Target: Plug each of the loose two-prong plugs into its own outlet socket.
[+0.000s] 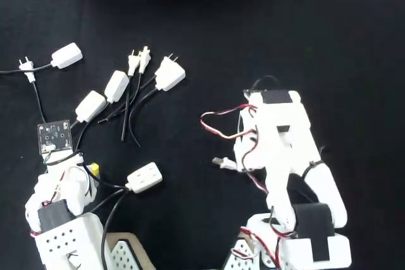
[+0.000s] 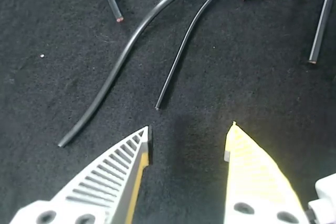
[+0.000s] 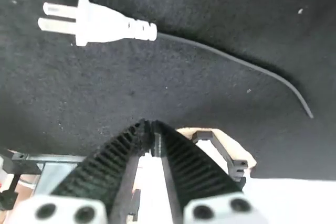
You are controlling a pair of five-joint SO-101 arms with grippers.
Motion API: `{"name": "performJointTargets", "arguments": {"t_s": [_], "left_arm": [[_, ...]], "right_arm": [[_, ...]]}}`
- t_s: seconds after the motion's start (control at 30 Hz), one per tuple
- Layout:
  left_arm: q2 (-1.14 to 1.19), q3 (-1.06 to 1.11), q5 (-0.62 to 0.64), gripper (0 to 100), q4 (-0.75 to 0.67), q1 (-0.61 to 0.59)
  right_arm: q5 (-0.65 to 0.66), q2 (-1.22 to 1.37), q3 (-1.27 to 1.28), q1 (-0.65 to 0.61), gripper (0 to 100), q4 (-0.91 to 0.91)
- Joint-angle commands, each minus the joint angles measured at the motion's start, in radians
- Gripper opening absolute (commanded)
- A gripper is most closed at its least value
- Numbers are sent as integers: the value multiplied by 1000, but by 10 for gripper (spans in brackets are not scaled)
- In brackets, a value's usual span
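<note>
Several white outlet sockets on black cords lie at the left of the black table: one far back [image 1: 66,55], two side by side [image 1: 116,85] [image 1: 90,105], and one near my left arm [image 1: 144,177]. Loose white two-prong plugs lie at the far left [image 1: 26,67], in the middle [image 1: 138,61] and beside them [image 1: 169,73]. Another plug [image 1: 224,163] [image 3: 94,24] rests next to my folded right arm [image 1: 285,150], a little way off my right gripper [image 3: 150,128], which is shut on nothing. My left gripper [image 2: 189,140] hangs open over bare cloth, facing cut cord ends [image 2: 157,107].
Thin black cords [image 1: 130,115] fan out between the sockets and plugs. The black cloth [image 1: 304,42] runs wide and bare at the back and right. The table's near edge [image 3: 294,178] lies just behind my right gripper.
</note>
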Motion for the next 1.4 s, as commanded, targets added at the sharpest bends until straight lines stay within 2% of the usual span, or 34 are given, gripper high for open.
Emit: {"name": "performJointTargets", "arguments": {"t_s": [0.0,0.1,0.27,0.43,0.63,0.8,1.03,1.2,1.37], "left_arm": [[5,-18,-8,234,-2,-7],[5,-18,-8,234,-2,-7],[5,-18,-8,234,-2,-7],[5,-18,-8,234,-2,-7],[5,-18,-8,234,-2,-7],[5,-18,-8,234,-2,-7],[5,-18,-9,234,-2,-7],[5,-18,-9,234,-2,-7],[5,-18,-9,234,-2,-7]], "right_arm": [[6,28,27,-14,11,-69],[31,113,30,-15,11,-95],[238,246,-48,5,11,-6],[245,335,-54,14,11,-75],[250,390,-62,69,11,-292],[256,394,-127,81,11,-310],[328,397,-252,86,12,-313],[327,398,-303,81,12,-371],[327,397,-303,86,12,-505]]}}
